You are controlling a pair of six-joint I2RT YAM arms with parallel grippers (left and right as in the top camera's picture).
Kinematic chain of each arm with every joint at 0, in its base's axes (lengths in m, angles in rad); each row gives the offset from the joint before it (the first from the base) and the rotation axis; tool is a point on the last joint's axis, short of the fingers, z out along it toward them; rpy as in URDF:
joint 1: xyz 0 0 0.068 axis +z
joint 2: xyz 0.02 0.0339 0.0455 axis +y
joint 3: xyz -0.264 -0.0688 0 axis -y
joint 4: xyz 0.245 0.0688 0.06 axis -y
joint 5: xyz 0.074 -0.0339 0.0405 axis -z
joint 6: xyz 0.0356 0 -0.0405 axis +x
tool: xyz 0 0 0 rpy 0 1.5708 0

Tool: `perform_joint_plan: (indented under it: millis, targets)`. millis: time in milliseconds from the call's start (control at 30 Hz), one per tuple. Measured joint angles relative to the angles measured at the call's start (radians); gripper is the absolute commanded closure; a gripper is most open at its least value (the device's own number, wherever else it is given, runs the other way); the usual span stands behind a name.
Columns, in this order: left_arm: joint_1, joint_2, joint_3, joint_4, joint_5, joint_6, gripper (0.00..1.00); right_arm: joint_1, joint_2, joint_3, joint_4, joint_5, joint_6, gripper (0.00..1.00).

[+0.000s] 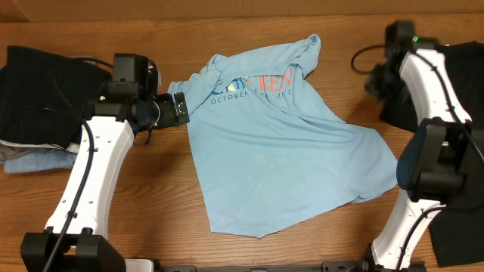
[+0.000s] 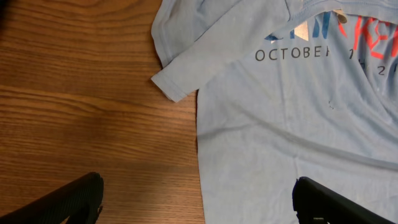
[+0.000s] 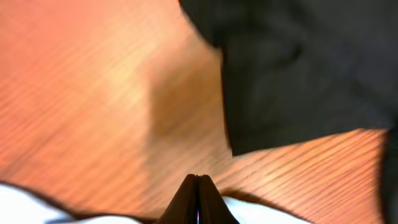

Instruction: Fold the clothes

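The left gripper's (image 2: 198,200) black fingers (image 2: 68,202) look like matt plastic. Ahead of one jaw the table (image 2: 81,112) is smooth wood with clear grain and a soft sheen. Ahead of the other jaw lies the T-shirt (image 2: 280,143), thin matt cloth, lightly creased, with flat printed lettering (image 2: 292,54). Beyond the right gripper's (image 3: 198,190) jaws, the black shirt (image 3: 298,68) is dull, soft cloth.

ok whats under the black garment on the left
A grey layer and a dull-blue one stick out from beneath the black garment; how far they run under it is covered.
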Motion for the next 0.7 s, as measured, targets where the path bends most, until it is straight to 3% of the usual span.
perform_joint_plan:
  millis: [100, 200, 300, 500, 700]
  targets:
    - [0.000, 0.000, 0.000, 0.000, 0.000, 0.000, 0.00, 0.009, 0.004, 0.197, -0.127, -0.031, -0.018, 0.96]
    - [0.000, 0.000, 0.000, 0.000, 0.000, 0.000, 0.00, 0.040, 0.002, 0.367, -0.268, -0.195, -0.028, 0.96]
    - [0.000, 0.000, 0.000, 0.000, 0.000, 0.000, 0.00, 0.075, 0.000, 0.380, -0.418, -0.317, -0.031, 0.96]
    - [0.000, 0.000, 0.000, -0.001, 0.000, 0.000, 0.00, 0.201, 0.001, 0.236, -0.476, -0.406, -0.082, 0.96]
    - [0.000, 0.000, 0.000, -0.002, 0.000, 0.000, 0.00, 0.288, 0.002, -0.077, -0.325, -0.426, -0.035, 0.96]
